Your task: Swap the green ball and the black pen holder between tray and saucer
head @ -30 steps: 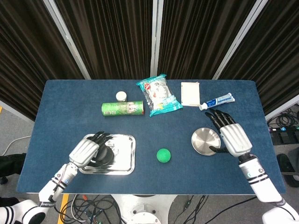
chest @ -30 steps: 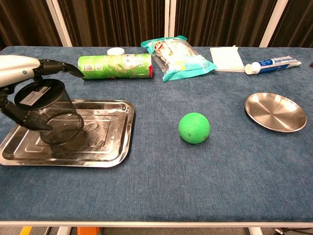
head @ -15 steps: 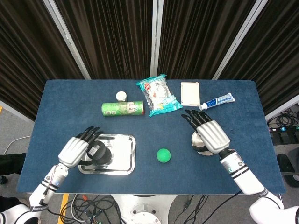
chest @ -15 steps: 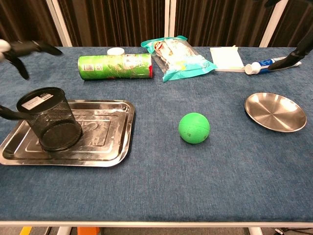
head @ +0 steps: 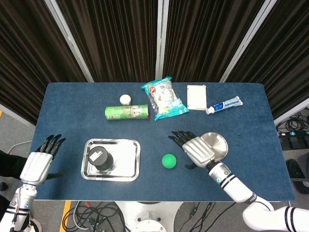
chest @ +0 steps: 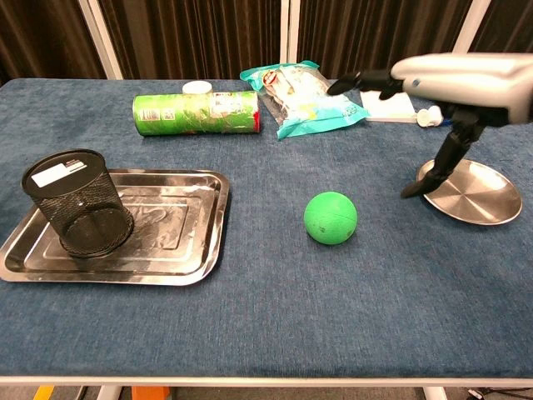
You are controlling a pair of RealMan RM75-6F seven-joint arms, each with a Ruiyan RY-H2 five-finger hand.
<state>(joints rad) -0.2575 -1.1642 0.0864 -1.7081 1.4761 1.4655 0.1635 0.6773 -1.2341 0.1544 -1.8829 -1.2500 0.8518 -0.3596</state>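
Note:
The green ball [head: 169,161] [chest: 331,217] lies on the blue table between tray and saucer. The black mesh pen holder [head: 98,158] [chest: 77,203] stands upside down at the left end of the steel tray [head: 124,159] [chest: 179,229]. The round steel saucer [head: 216,144] [chest: 476,193] holds nothing. My right hand [head: 197,149] [chest: 450,77] hovers open just right of the ball and over the saucer's left rim, fingers spread, thumb pointing down. My left hand [head: 38,163] is open, well left of the tray near the table's left edge, and shows only in the head view.
At the back lie a green chip can [head: 126,112] [chest: 196,112], a small white cap [head: 125,99], a snack bag [head: 164,98] [chest: 305,97], a white box [head: 196,96] [chest: 386,98] and a toothpaste tube [head: 224,105] [chest: 463,109].
My left hand let go of the pen holder on the tray and drew back left. My right hand swept left from beside the saucer to just right of the ball.

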